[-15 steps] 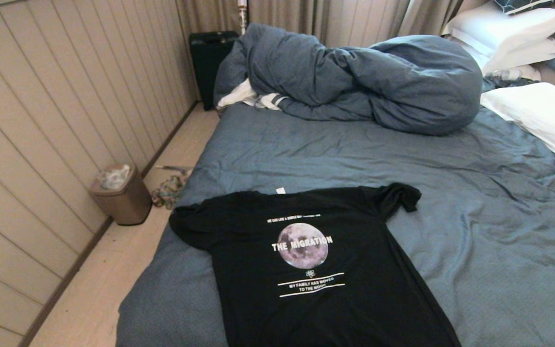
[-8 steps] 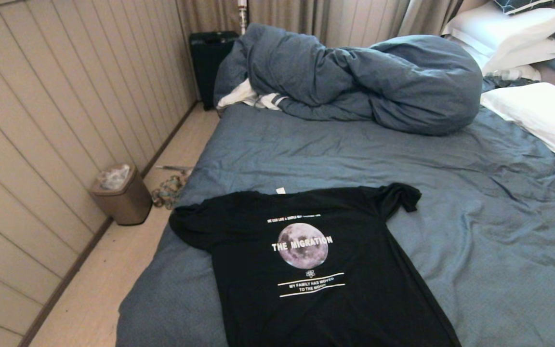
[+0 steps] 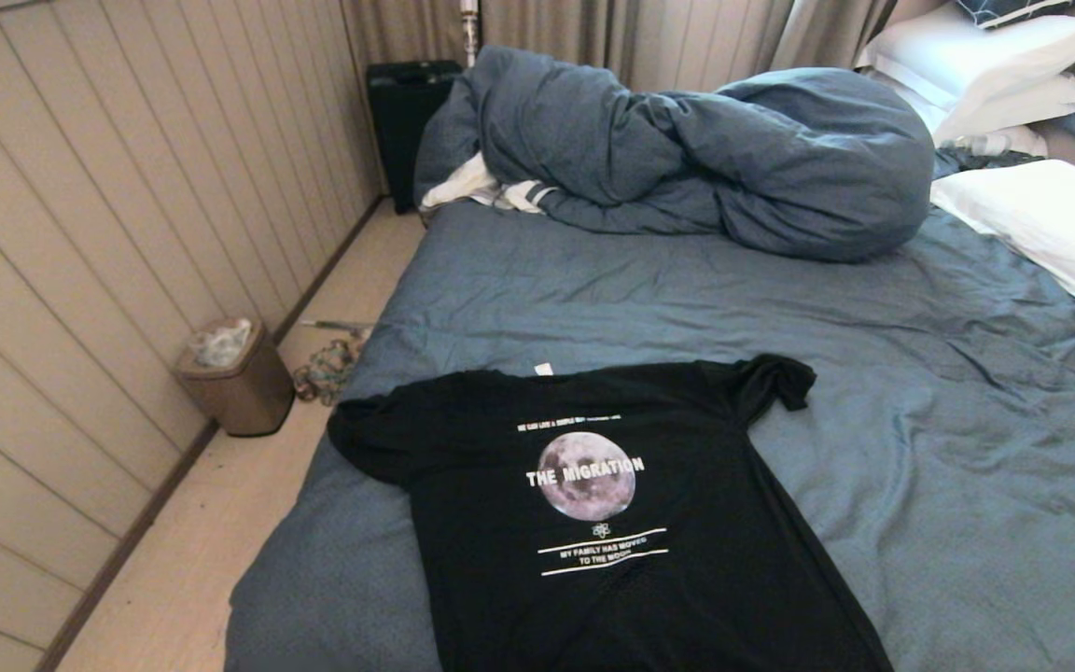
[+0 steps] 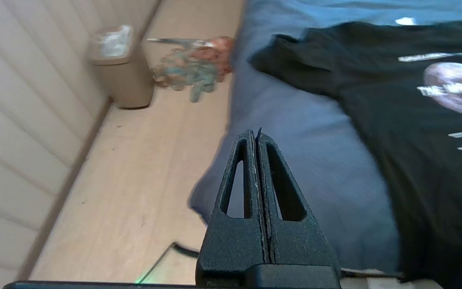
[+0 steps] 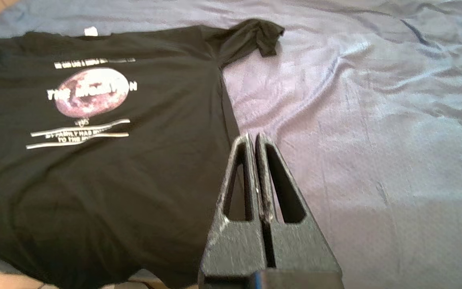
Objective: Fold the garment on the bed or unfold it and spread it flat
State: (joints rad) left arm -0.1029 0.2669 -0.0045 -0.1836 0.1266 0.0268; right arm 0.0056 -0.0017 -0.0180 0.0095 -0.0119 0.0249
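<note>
At the near edge, the left gripper (image 4: 256,138) hangs over the bed's left side with its fingers pressed together, holding nothing; the right gripper (image 5: 254,140) sits over the garment's right edge, fingers likewise together and empty. The garment (image 3: 593,523) lies spread flat, print up, on the near part of the bed (image 3: 920,448). Farther off lie the bunched duvet (image 3: 687,149) and white pillows (image 3: 1041,215)

Beige panelled wall (image 3: 80,233) on the left, pale wood floor (image 3: 220,523) beside it. A brown bin (image 3: 237,383) stands against the wall; curtains (image 3: 593,37) behind; perhaps a black case (image 3: 407,121) in the corner.
</note>
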